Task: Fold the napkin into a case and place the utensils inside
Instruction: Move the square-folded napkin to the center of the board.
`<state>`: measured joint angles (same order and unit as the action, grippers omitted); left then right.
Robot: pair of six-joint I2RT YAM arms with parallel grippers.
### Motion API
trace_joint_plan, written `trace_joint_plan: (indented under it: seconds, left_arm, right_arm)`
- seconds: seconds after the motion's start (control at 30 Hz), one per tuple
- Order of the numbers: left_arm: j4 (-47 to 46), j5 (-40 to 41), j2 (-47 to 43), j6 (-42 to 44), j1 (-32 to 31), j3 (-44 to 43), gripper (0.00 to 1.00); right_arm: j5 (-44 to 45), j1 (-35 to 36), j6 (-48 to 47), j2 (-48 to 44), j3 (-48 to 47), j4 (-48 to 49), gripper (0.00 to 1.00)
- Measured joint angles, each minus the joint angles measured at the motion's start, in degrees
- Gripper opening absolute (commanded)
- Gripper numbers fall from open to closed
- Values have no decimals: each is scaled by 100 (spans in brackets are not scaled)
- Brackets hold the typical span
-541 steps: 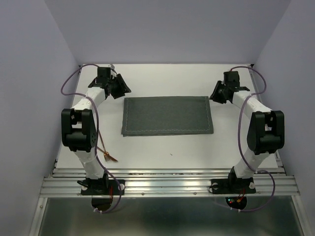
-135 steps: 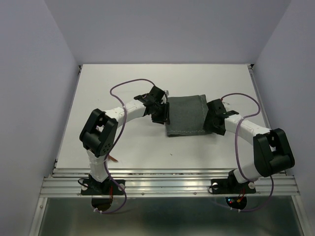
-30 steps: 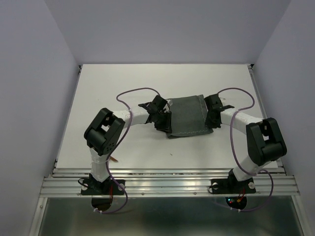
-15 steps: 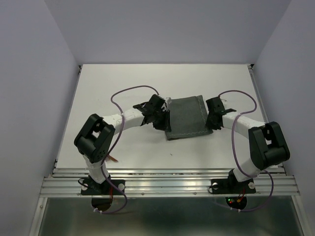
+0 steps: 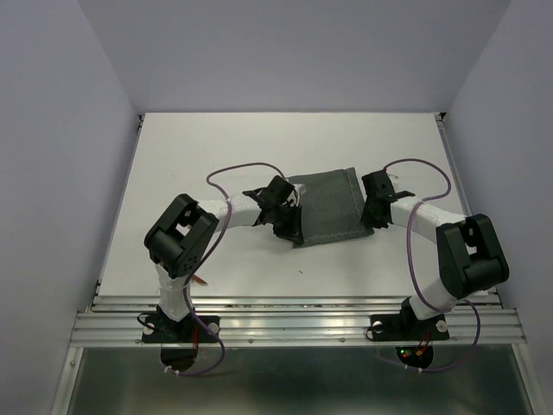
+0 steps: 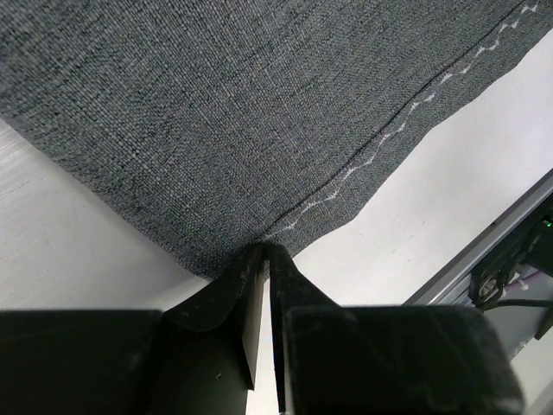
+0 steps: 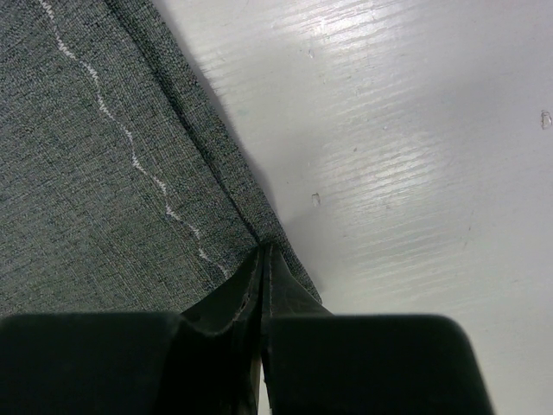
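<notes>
Napkin edges — hidden inside closed jaws

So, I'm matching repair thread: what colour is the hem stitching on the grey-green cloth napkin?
White hem stitching, clearest in the right wrist view.

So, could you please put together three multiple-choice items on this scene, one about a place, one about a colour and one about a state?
1. Where does the napkin lie?
A. Between the left gripper and the right gripper.
B. Beyond both grippers.
C. Draped over one arm.

2. What colour is the napkin's hem stitching?
A. Red.
B. Whitish.
C. Black.

3. How do the right gripper's fingers stand?
A. Wide open above the cloth.
B. Half open, clear of the cloth.
C. Shut on the napkin's edge.

Answers:
1 A: the top view shows a gripper at each side of the cloth.
2 B: both wrist views show a pale thread line.
3 C: the right wrist view shows the tips pinched together on the hem.
</notes>
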<state>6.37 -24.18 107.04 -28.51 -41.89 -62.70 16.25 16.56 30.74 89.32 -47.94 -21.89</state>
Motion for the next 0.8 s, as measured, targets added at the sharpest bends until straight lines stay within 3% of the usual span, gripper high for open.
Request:
trace_joint_plan:
  seconds: [0.37,0.57,0.8]
  left_arm:
    - [28,216,-297,129,-7,308,21]
    - [643,483,-820,271,-7,601,23]
    - [1397,796,-835,560,70,-459,25]
  right_arm:
    - [-470,66,208,-623,542,-76,1]
    - [-730,304,516,-1196,798,-426,13]
    - [-258,304,503,-1298,-133,-796,17]
